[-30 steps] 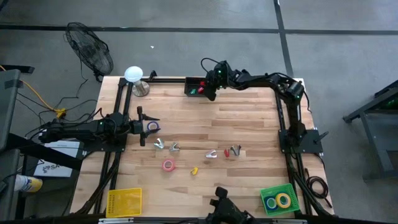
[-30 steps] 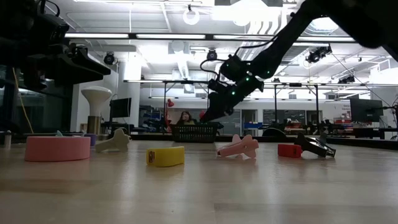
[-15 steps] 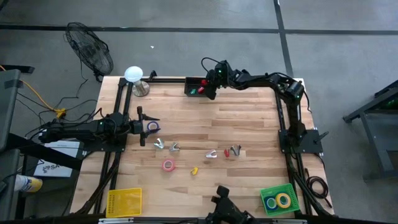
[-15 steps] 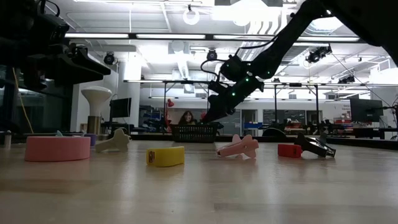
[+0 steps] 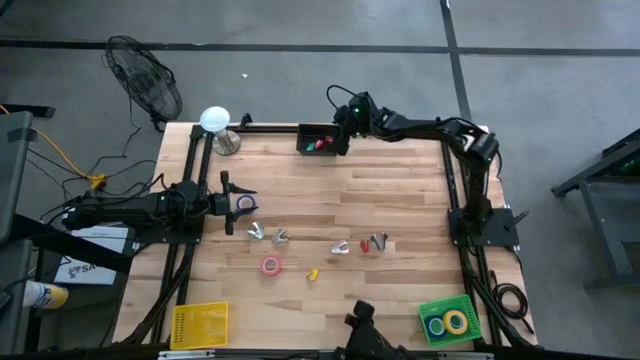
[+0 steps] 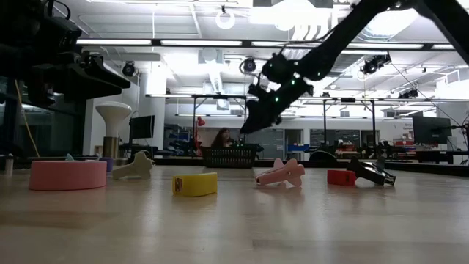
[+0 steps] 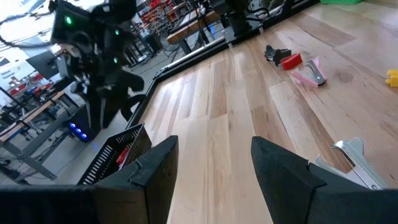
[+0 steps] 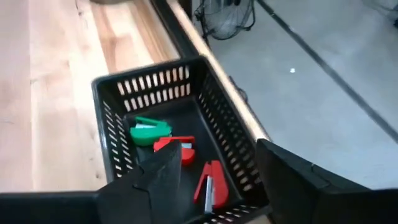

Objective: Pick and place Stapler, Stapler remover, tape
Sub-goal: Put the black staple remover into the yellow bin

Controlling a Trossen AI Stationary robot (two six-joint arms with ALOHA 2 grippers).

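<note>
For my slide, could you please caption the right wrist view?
Open right hand above black basket holding red and green items.

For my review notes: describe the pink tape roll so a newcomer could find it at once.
On the wooden table, look toward the near edge, left of centre. The pink tape roll lies flat beside a small yellow piece; it is the only pink ring there, while the silvery claw pieces nearby have no open centre.

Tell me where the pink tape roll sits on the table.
In the high view the pink tape roll lies on the table's left half toward the near edge, just left of the small yellow piece.
</note>
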